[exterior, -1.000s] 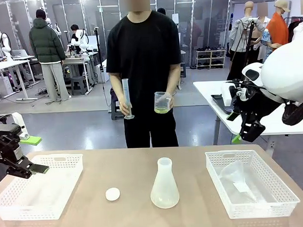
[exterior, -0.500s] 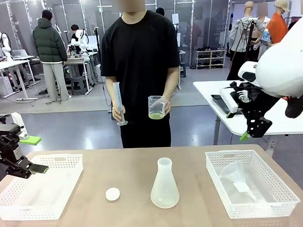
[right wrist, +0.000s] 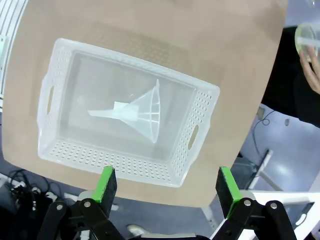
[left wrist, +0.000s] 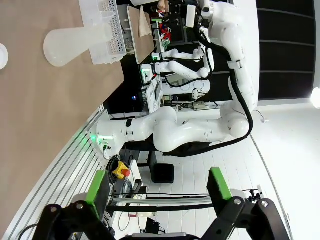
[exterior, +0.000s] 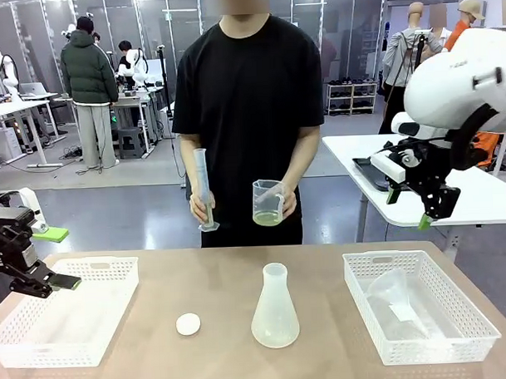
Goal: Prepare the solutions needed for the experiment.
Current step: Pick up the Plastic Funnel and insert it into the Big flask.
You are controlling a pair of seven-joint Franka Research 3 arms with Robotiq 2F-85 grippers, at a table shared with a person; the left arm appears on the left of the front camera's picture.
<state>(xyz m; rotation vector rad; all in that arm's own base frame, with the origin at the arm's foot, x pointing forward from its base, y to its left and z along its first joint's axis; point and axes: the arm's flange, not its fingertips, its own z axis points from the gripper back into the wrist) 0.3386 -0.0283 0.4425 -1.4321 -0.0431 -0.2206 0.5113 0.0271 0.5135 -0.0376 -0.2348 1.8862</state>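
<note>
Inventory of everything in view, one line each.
table: 1, tan, foreground
left basket: 1, white, table's left
right basket: 1, white, table's right
funnel: 1, clear, in right basket
conical flask: 1, translucent, upright, table centre
stopper: 1, white, left of flask
beaker: 1, clear, in person's hand
solution: 1, pale yellow, beaker bottom
graduated cylinder: 1, clear, person's other hand
person's hands: 2, holding cylinder and beaker
left claw: 1, black/green, open, by left basket
right claw: 1, black/green, open, above right basket

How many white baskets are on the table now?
2. The left basket sits at the table's left end; the right basket sits at its right end, with a clear funnel lying inside. None seems hidden.
</note>
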